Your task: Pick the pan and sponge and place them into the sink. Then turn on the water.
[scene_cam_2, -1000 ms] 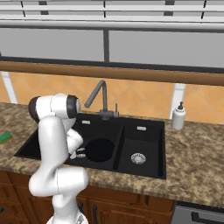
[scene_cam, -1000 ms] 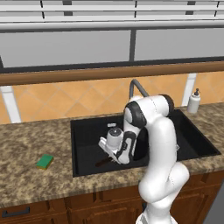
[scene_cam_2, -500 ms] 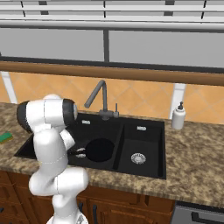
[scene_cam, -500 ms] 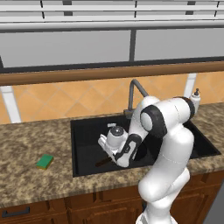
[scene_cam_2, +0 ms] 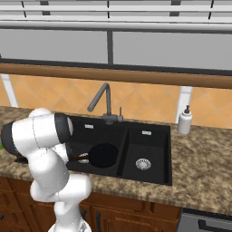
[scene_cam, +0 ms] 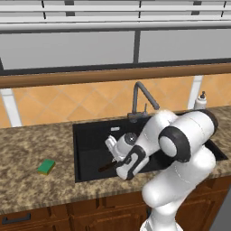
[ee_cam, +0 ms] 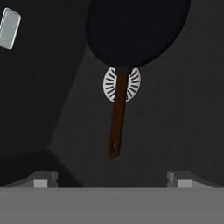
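Note:
The black pan lies flat in the larger basin of the sink, its brown handle pointing toward the sink's left side. In the hand view the pan sits at the top, and its handle runs down across the silver drain. My gripper hangs open above the handle's end, with nothing between its fingertips. From the left base view, the gripper is over the left basin of the sink. The green sponge rests on the granite counter left of the sink. The faucet runs no water.
A white soap bottle stands at the back right of the sink, also seen as the bottle. The smaller basin has its own silver drain. My white arm crosses the sink's front edge. Wooden cabinet fronts run below the counter.
My arm's elbow has swung out toward the right and nearer the cameras, while the hand stays over the left basin. The pan lies still.

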Available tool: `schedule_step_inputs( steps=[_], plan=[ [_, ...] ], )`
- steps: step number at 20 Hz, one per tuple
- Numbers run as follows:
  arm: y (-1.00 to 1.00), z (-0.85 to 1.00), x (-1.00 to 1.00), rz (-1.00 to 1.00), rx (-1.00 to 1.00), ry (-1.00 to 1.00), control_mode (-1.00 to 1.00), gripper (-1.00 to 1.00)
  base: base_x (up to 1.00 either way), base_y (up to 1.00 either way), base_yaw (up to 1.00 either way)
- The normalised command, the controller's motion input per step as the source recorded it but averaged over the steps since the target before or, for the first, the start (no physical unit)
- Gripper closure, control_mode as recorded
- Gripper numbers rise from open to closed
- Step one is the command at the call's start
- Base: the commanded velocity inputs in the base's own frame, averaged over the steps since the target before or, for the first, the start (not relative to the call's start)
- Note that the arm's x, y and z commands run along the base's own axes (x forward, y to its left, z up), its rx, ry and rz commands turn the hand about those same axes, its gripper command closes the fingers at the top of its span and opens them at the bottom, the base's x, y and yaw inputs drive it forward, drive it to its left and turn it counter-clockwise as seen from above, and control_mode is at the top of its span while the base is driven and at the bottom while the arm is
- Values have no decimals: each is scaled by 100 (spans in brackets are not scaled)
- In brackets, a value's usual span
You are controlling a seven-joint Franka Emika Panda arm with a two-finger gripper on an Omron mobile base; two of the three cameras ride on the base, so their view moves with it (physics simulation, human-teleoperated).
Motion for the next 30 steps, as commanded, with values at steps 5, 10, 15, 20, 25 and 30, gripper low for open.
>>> schedule_step_inputs(
  steps=[5, 10, 15, 20, 25, 30],
  plan=[
    [18, 100, 18, -10, -3, -2, -100, -100, 0, 0, 0],
    [3, 100, -5, -8, -2, -1, -100, -100, 0, 0, 0],
    [0, 100, -61, -1, 0, -5, -100, -100, 0, 0, 0],
    [8, 66, -74, 18, 0, 1, -100, -100, 0, 0, 0],
    [22, 1, -31, 56, 0, 0, -100, -100, 0, 0, 0],
    [42, 8, 0, 34, -13, 3, -100, -100, 0, 0, 0]
  ],
)
